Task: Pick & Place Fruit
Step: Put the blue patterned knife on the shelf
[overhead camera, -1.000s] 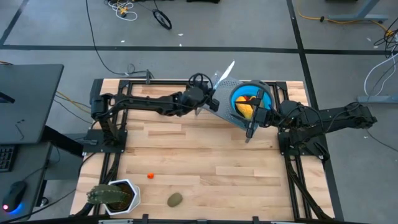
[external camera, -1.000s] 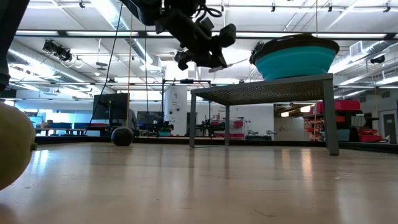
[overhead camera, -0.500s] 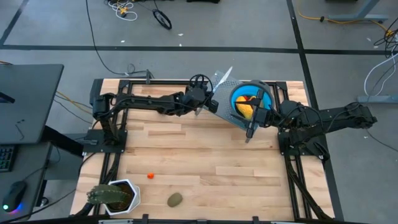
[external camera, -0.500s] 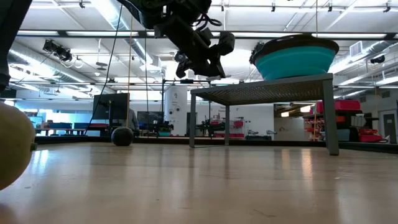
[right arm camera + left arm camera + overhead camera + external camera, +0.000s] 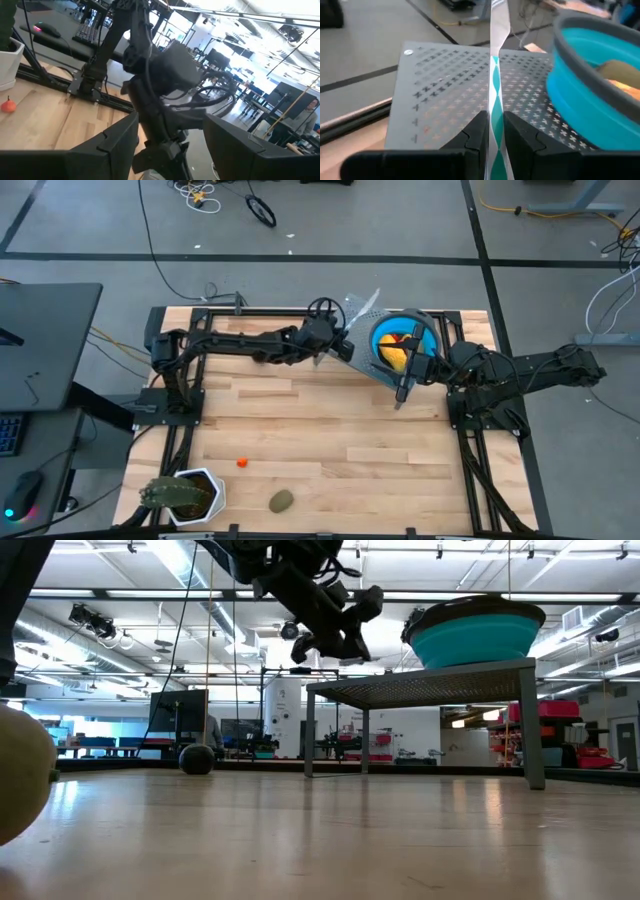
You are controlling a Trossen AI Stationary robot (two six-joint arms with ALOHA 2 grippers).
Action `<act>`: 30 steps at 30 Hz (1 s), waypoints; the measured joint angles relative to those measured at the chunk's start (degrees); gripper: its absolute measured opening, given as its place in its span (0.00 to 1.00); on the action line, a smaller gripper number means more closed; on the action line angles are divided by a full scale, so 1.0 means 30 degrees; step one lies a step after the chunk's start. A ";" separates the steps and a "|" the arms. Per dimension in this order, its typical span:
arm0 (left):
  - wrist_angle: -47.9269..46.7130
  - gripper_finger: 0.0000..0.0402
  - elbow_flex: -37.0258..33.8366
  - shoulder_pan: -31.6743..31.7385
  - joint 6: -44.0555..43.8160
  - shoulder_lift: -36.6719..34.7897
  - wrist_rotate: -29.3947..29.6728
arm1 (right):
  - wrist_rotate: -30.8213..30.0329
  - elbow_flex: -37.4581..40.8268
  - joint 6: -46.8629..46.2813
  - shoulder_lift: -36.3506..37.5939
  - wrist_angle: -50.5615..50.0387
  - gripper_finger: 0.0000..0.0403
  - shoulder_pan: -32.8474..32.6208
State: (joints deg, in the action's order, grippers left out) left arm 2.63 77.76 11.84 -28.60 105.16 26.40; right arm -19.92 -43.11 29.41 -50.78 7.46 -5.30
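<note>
Pinching the thin striped stick aslant, the left end effector hovers beside the bowl; bench fruit lies far in front (right end effector open, empty).

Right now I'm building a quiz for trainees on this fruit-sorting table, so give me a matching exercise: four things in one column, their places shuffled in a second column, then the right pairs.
Things:
1. olive-brown oval toy fruit
2. tiny orange-red toy bit
3. yellow toy fruit
4. thin pale-blue striped stick

Places:
A. inside the teal collapsible bowl
B. pinched in the left claw
C. near the table's front edge, right of the green spiky plant
D. on bare wood, just above the white pot

Pairs: 1-C, 2-D, 3-A, 4-B
</note>
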 joint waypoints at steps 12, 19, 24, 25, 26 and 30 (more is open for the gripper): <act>-0.6148 0.15 0.5428 0.0233 0.2429 -0.0038 0.1364 | 0.0000 0.0000 0.0000 0.0000 -0.0015 0.58 0.0000; -0.5926 0.15 0.5565 0.0453 0.1403 0.0688 0.1525 | 0.0007 0.0000 0.0000 0.0000 -0.0007 0.58 0.0000; -0.5696 0.15 0.5642 0.0435 0.0887 0.1587 0.0894 | 0.0015 0.0000 -0.0003 0.0032 -0.0136 0.58 0.0000; -0.5243 0.15 0.5673 0.0430 0.0813 0.1859 0.0910 | 0.0007 0.0000 -0.0007 0.0051 -0.0130 0.58 0.0005; -0.4960 0.15 0.5737 0.0430 0.0730 0.2103 0.0903 | -0.0025 0.0000 -0.0005 0.0073 -0.0277 0.58 0.0006; -0.5911 0.15 0.5654 0.0415 0.0364 0.2335 0.1383 | -0.0389 0.0000 0.0000 0.0108 -0.0496 0.58 0.0015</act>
State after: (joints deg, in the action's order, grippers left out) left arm -15.10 94.72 13.08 -27.51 112.17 30.55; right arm -21.09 -43.11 29.41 -50.46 5.98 -5.26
